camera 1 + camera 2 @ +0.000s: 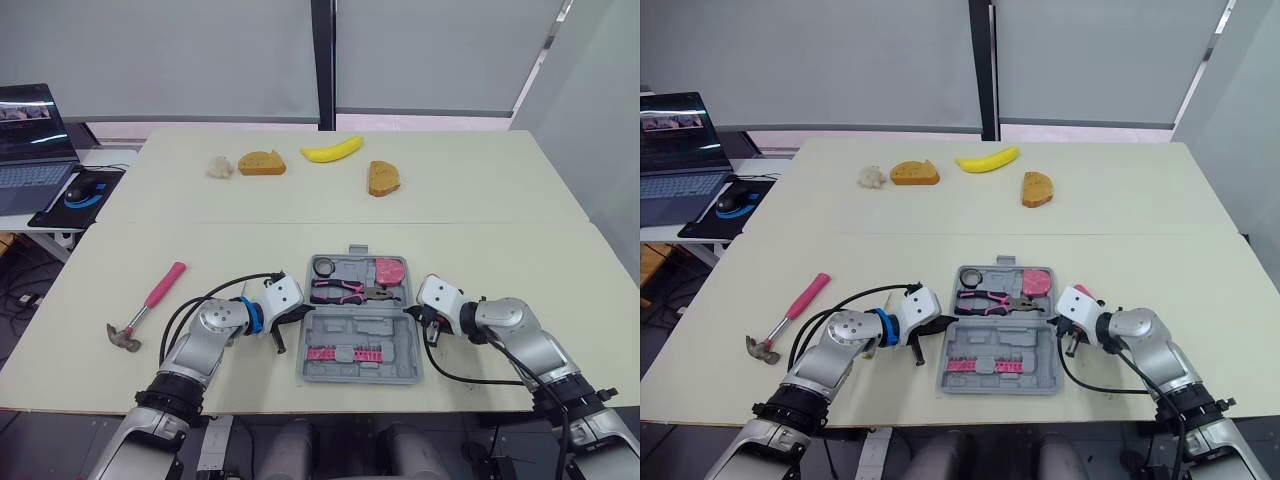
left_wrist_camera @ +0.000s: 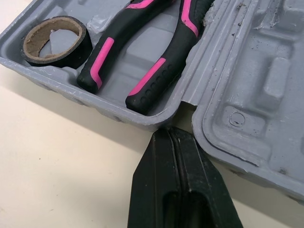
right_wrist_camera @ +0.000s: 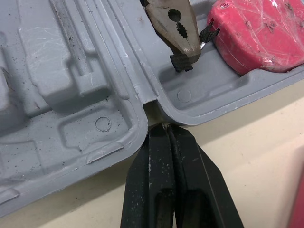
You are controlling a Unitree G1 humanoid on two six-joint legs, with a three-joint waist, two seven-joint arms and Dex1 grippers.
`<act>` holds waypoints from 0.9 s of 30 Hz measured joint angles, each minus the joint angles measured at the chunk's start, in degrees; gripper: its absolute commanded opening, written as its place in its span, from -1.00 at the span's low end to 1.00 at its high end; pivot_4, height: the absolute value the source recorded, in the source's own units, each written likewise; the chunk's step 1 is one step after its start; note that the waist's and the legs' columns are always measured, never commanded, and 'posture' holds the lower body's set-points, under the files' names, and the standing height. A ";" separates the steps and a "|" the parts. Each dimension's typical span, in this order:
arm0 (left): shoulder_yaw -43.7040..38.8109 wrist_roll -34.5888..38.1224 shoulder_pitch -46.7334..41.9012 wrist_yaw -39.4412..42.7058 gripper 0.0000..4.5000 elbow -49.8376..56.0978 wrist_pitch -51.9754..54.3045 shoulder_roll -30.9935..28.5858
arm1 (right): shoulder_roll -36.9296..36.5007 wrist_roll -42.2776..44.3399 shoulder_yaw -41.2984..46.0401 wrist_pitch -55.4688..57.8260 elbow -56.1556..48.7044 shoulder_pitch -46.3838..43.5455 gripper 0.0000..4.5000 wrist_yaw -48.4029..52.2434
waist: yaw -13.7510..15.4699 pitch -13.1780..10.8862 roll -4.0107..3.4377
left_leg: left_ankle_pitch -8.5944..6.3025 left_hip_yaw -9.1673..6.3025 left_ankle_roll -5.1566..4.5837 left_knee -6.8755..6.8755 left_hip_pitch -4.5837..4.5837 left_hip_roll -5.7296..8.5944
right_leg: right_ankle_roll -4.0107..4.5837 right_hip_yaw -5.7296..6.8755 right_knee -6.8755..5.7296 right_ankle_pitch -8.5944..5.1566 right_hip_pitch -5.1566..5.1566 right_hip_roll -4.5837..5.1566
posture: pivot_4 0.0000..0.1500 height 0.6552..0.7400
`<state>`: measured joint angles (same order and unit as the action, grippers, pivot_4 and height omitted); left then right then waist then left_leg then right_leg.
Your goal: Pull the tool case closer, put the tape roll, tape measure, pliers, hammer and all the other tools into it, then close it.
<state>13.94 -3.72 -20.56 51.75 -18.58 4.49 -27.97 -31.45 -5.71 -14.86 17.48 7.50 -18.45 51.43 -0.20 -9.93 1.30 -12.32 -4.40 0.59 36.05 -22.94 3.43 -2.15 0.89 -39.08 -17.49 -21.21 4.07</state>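
At the tool case (image 1: 358, 328) hinge, left hand (image 2: 167, 136), right hand (image 3: 164, 130) pinched closed; hammer (image 1: 150, 303) outside.

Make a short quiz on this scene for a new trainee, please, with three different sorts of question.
1. True or false: the hammer already lies inside the tool case.
2. Which tool lies next to the tape roll in the case? A) screwdriver B) pliers C) wrench
3. Fill in: the jaws of both arms, at the two ends of the case's hinge, are ____ (open or shut).

Key: 1 false; 2 B; 3 shut.
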 measured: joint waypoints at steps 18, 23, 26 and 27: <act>-0.78 -0.03 -0.32 -0.07 -1.00 -1.23 -0.75 -0.26 | 0.96 0.00 -0.01 0.07 0.00 0.00 -0.99 -0.27 | -0.13 0.00 0.00 | 0.00 -0.01 0.00 -0.01 0.00 -0.02 | 0.00 -0.01 -0.01 0.00 -0.02 -0.02 | 1.00 1.00; -0.80 0.00 -0.32 0.00 -1.00 -1.22 -0.72 -0.29 | 0.43 -0.06 -0.04 -0.12 0.00 0.00 -0.99 -0.29 | -0.15 0.00 0.00 | 0.00 0.00 0.00 -0.01 0.00 -0.02 | 0.00 -0.01 -0.01 0.00 -0.03 -0.02 | 1.00 1.00; -0.80 0.04 -0.29 0.04 -1.00 -1.22 -0.72 -0.43 | -0.06 -0.08 -0.29 -1.01 0.00 0.00 -0.99 -0.23 | -0.15 0.00 0.00 | 0.00 0.00 0.00 -0.01 0.00 -0.02 | 0.00 -0.03 -0.01 0.00 -0.04 -0.02 | 1.00 1.00; -0.80 0.06 -0.28 0.08 -1.00 -1.22 -0.73 -0.51 | -0.18 -0.08 -0.34 -1.35 0.00 0.00 -0.99 -0.18 | -0.17 0.00 0.00 | 0.00 0.01 0.00 -0.01 0.00 -0.02 | 0.00 -0.03 -0.01 0.00 -0.04 -0.02 | 1.00 1.00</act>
<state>13.14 -3.66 -20.83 51.83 -19.79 3.76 -28.48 -31.63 -5.79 -15.19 16.13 7.50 -18.45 51.25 -0.37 -9.92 1.30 -12.33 -4.39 0.59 36.03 -22.94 3.41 -2.14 0.86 -39.09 -17.49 -21.25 4.05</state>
